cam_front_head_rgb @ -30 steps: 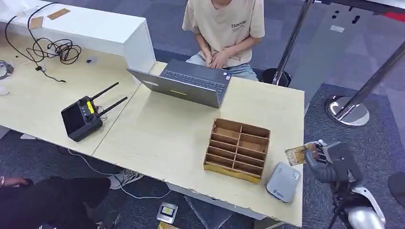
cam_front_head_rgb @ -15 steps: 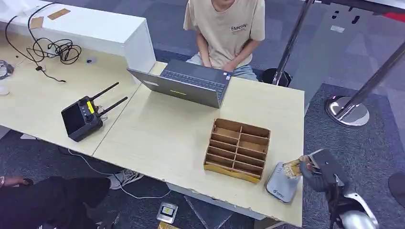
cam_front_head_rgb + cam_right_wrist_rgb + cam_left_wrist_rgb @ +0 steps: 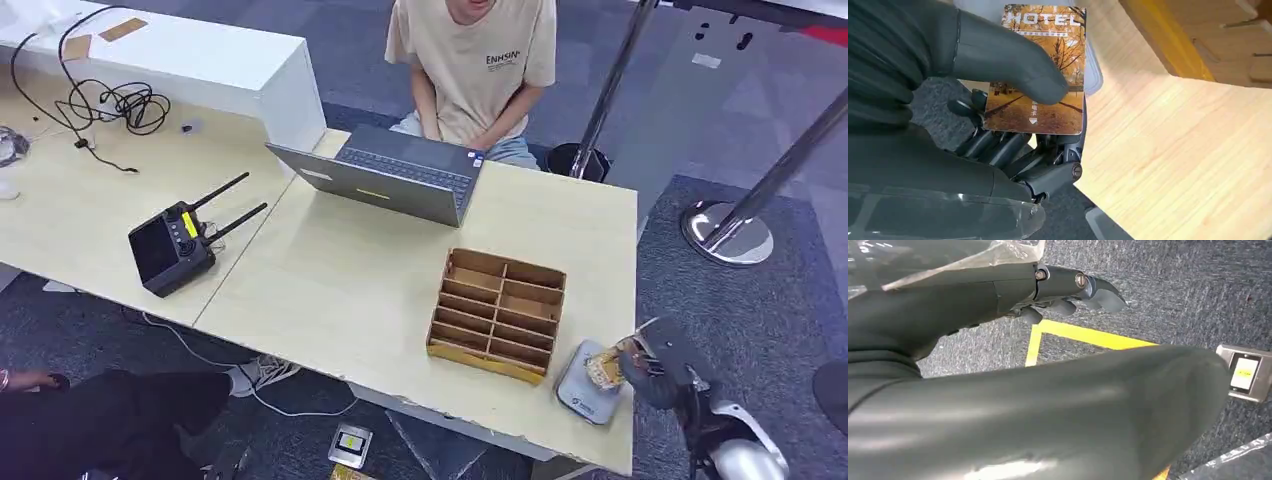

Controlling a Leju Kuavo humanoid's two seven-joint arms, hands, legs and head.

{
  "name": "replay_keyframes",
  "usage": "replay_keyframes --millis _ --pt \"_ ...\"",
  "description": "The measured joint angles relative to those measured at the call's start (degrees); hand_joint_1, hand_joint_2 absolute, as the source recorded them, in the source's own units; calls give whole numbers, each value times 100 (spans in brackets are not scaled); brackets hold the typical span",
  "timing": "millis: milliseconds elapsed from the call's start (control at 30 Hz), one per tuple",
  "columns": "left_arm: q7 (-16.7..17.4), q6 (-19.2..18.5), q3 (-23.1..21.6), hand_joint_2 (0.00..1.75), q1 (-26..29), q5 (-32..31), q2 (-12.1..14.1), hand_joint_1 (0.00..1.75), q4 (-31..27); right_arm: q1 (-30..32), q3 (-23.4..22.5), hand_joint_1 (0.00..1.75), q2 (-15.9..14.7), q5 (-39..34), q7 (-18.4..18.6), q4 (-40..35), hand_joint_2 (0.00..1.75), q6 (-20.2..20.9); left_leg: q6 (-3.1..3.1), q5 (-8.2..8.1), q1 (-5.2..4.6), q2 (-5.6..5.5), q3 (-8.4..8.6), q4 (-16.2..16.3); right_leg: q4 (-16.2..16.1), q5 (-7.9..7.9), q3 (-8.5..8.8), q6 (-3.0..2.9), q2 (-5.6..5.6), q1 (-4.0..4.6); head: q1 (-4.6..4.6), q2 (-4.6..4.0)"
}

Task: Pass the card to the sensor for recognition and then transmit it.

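Right hand [image 3: 655, 362] pinches the card [image 3: 1040, 70] between thumb and fingers [image 3: 993, 142], face up, held flat over the grey sensor [image 3: 580, 392] at the worktop [image 3: 340, 290] corner; we read that as the scan pose. Card-to-sensor contact: can't tell, the card hides the sensor top. Left hand [image 3: 1068, 285] hangs over the floor, fingers loosely curled, holding nothing. The wooden organiser [image 3: 497, 315] sits just beside the sensor.

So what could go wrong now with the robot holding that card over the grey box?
The right hand holds the card with just its thumb on top and fingers underneath, so it might slip out. The sensor sits near the table edge, so a push might knock it off.
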Motion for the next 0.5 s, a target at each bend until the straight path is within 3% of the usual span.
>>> replay_keyframes --millis 267,500 --pt "7 11 17 0 -1 28 0 0 0 -146 293 175 -83 558 448 190 175 -289 0 0 0 0 0 0 0 0 0 0 0 0 0 0" --pt "11 20 20 0 -1 35 -2 0 0 -253 485 175 -107 947 623 282 175 -516 0 0 0 0 3 0 0 0 1 0 0 0 -2 0"
